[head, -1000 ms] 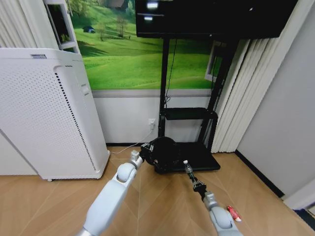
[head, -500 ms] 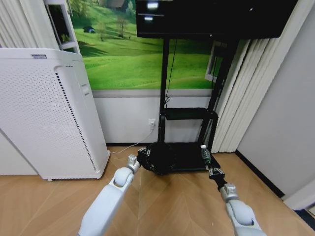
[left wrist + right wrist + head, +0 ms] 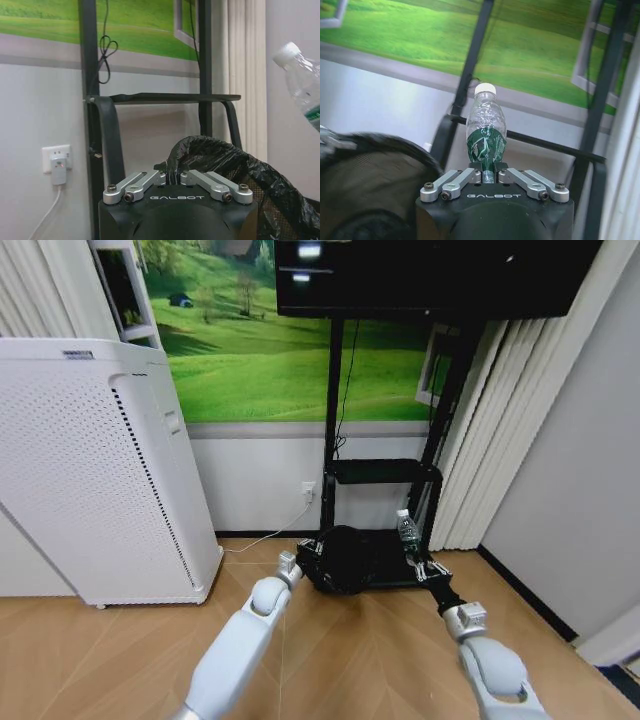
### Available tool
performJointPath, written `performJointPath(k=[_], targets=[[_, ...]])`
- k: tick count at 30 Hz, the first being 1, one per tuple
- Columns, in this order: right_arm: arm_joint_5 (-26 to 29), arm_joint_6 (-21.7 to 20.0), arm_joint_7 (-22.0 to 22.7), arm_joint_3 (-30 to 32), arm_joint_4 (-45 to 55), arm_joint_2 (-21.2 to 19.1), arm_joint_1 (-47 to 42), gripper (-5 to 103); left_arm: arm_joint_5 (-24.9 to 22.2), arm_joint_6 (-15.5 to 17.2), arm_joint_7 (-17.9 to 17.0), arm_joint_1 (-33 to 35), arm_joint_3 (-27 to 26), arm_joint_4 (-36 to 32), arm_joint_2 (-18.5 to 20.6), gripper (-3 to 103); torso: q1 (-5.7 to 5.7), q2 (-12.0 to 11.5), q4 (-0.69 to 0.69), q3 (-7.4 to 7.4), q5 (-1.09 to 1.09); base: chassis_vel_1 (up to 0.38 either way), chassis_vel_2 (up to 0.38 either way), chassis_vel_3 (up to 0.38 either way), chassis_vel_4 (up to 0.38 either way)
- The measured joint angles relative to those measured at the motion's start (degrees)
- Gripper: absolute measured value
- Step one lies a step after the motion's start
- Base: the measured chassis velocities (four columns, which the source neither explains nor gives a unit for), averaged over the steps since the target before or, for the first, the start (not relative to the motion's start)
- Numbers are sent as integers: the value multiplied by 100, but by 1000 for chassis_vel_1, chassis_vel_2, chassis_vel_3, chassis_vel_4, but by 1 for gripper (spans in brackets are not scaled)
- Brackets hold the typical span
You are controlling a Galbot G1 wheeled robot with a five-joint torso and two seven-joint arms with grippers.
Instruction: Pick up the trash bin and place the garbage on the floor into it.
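The left gripper (image 3: 303, 562) is clamped tight on the rim of the trash bin (image 3: 345, 558), holding it up off the floor (image 3: 330, 660) in front of the black TV stand (image 3: 385, 475), whose base lies right behind. The right gripper (image 3: 418, 566) pinches the clear bottle (image 3: 407, 531) (green label, white cap) upright, just beside the bin's right side. A white perforated appliance (image 3: 95, 470) stands well apart at the left, and curtains (image 3: 500, 430) hang behind at the right.
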Motion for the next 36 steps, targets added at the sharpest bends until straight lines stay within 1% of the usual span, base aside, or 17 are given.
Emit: performJointPath(k=[7,13,18,19,20,21,22,25,26,27,28,31,33,34,35,36], targets=[[3,-148,-145,-210,285,-19,-112,11,153,-51,1,-99,99,229,-304,7,0,0,-1,0,-1,0,0,0,0],[-172,-84,-180,-481,75,75,-154,11,233,-69,3,-217,174,395,-516,7,0,0,-2,0,-1,0,0,0,0],[-333,-62,-165,-644,-133,156,-131,11,258,-74,1,-231,190,422,-554,7,0,0,-1,0,-1,0,0,0,0],[-357,-50,-118,-699,-201,185,-98,15,259,-74,1,-230,194,419,-555,7,0,0,-1,0,0,0,0,0,0],[-357,-50,-118,-699,-201,185,-98,15,259,-74,1,-230,194,419,-555,7,0,0,-1,0,0,0,0,0,0],[-368,-49,-56,-747,-235,214,-71,20,261,-74,-1,-222,194,402,-554,7,0,0,0,0,-1,0,0,0,0],[-368,-49,-56,-747,-235,214,-71,20,261,-74,-1,-222,194,402,-554,7,0,0,0,0,-1,0,0,0,0],[-371,-56,-22,-791,-236,235,-46,36,263,-74,-4,-203,199,360,-519,7,0,-1,0,0,-1,0,0,0,0],[-371,-56,-22,-791,-236,235,-46,36,263,-74,-4,-203,199,360,-519,7,0,-1,0,0,-1,0,0,0,0],[-371,-57,-22,-790,-231,235,-46,41,264,-74,-5,-197,208,336,-501,7,0,-1,0,0,-1,0,0,0,0],[-371,-57,-22,-790,-231,235,-46,41,264,-74,-5,-197,208,336,-501,7,0,-1,0,0,-1,0,0,0,0],[-371,-57,-16,-752,-200,226,-79,58,265,-66,-9,-169,211,288,-482,7,0,-1,-1,0,-1,0,0,0,0],[-369,-57,-14,-735,-185,222,-96,58,265,-65,-13,-163,211,276,-477,7,0,0,-1,0,-1,0,0,0,0],[-366,-57,-14,-713,-169,219,-111,63,267,-62,-19,-158,211,262,-473,7,0,-1,0,0,-1,0,0,0,0],[-358,-57,-12,-687,-140,219,-125,74,270,-56,-29,-151,214,254,-471,7,0,-1,-1,0,-1,0,0,0,0],[-358,-57,-12,-687,-140,219,-125,74,270,-56,-29,-151,214,254,-471,7,0,-1,-1,0,-1,0,0,0,0]])
